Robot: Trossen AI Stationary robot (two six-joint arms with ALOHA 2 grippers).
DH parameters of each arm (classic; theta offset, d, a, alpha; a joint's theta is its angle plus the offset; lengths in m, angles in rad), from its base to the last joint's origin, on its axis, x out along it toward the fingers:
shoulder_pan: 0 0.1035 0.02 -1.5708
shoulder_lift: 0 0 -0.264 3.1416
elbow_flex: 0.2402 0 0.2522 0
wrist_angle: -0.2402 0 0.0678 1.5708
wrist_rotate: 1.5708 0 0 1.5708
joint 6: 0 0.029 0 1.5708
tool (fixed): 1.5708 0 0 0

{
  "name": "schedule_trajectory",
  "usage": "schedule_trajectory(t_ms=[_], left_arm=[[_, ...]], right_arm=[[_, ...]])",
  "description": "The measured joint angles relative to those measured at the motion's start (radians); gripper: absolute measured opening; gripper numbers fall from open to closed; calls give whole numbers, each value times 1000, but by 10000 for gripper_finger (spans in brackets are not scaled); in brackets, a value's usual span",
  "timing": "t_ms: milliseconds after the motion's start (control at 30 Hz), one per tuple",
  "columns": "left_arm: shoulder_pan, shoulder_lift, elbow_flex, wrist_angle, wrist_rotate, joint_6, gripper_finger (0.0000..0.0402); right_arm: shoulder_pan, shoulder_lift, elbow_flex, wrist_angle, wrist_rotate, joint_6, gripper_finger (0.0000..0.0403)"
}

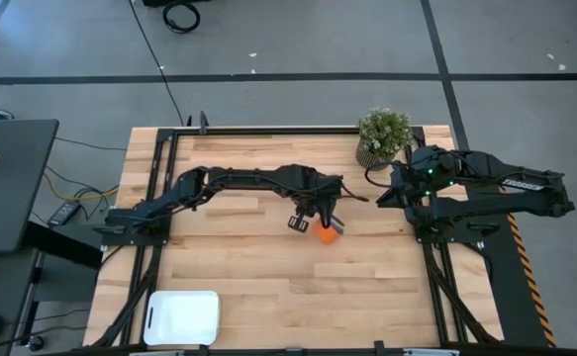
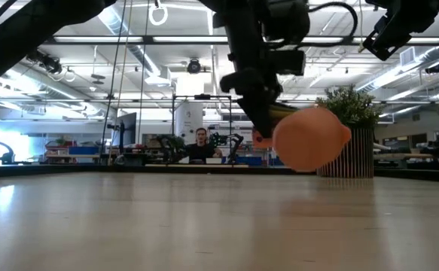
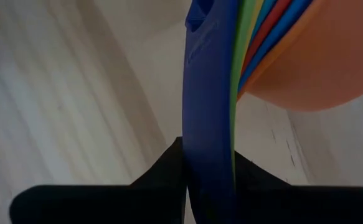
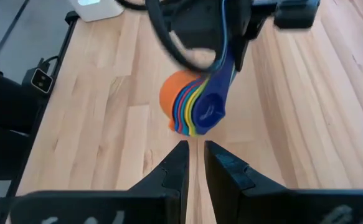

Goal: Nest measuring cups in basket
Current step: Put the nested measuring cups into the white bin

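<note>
Wooden table [image 1: 258, 277], black frame rails along left and right edges and the far edge. Most of the planks bare; widest open stretch runs across the near half, between the rails

White basket [image 1: 182, 317] sits flat at the near-left corner, well apart from everything else. Potted plant [image 1: 383, 136] stands at the far edge, right of centre, just beside the right arm's base

Left arm reaches from the left rail across to mid-table, elbow bent, wrist turned down. Left gripper [image 1: 313, 220] pinches the stacked handles of the nested measuring cups [image 4: 192, 102]: navy handle outermost between the fingers [image 3: 156, 180], then green, yellow, blue, red, with the orange bowl [image 2: 309, 139] largest and on the outside. Low view shows the stack clear of the tabletop, hanging above centre, slightly toward the right side

Right arm folded back over the right rail. Right gripper [image 4: 195, 163] points at the stack from nearby, empty, fingers parted by a narrow slot
</note>
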Motion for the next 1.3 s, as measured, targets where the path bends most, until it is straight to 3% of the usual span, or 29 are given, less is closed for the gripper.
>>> schedule_trajectory(t_ms=[967, 1300], left_arm=[[16, -238, 0, -221, -206, -229, 52], [22, -313, 1, -301, -159, -328, 52]], right_arm=[[0, -26, 0, -7, 25, -3, 57], [0, -37, 0, -14, 25, -11, 57]])
